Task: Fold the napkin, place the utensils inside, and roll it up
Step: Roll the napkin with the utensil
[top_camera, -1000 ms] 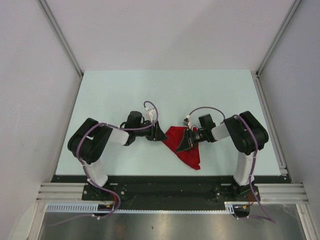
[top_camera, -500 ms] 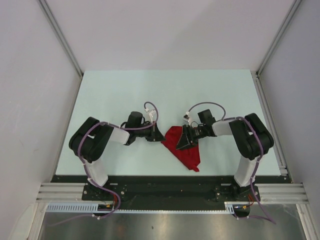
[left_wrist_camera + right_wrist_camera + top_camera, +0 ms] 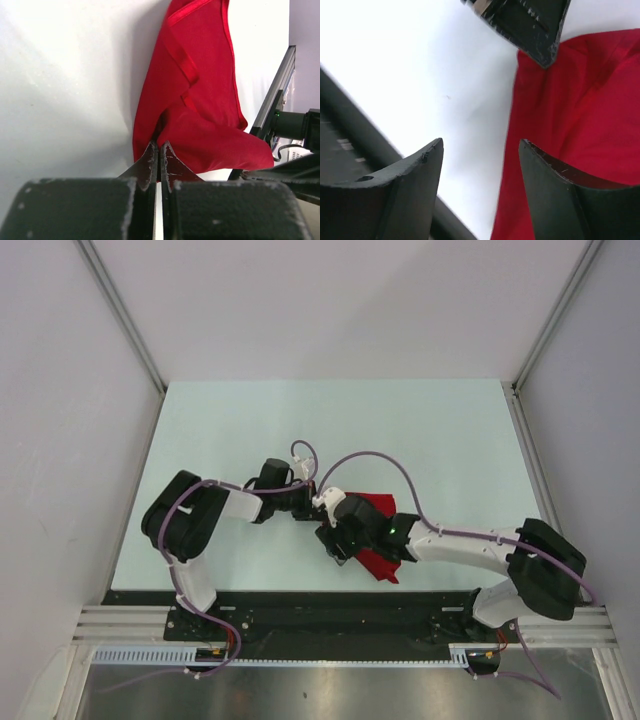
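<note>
The red napkin (image 3: pixel 378 506) lies bunched on the table near its front middle. It fills the upper middle of the left wrist view (image 3: pixel 200 100) and the right side of the right wrist view (image 3: pixel 570 110). My left gripper (image 3: pixel 312 510) is at the cloth's left corner, its jaws pressed together on the cloth's edge (image 3: pixel 159 146). My right arm reaches left across the napkin. My right gripper (image 3: pixel 335 543) is partly open just above the cloth's left border (image 3: pixel 480 141), one finger over bare table, the other over red cloth. The left fingertip (image 3: pixel 540 30) shows just ahead of it. No orange utensils are in view.
The pale green table (image 3: pixel 250 420) is walled on three sides, with a metal rail along its right side (image 3: pixel 535 480). The black front edge rail (image 3: pixel 350 135) runs close by my right gripper. The right arm's forearm (image 3: pixel 460 545) lies low over the table's front right.
My right arm has stretched out to the left across the napkin, bringing its open gripper to the cloth's left front edge beside the left gripper. The left gripper has barely moved.
</note>
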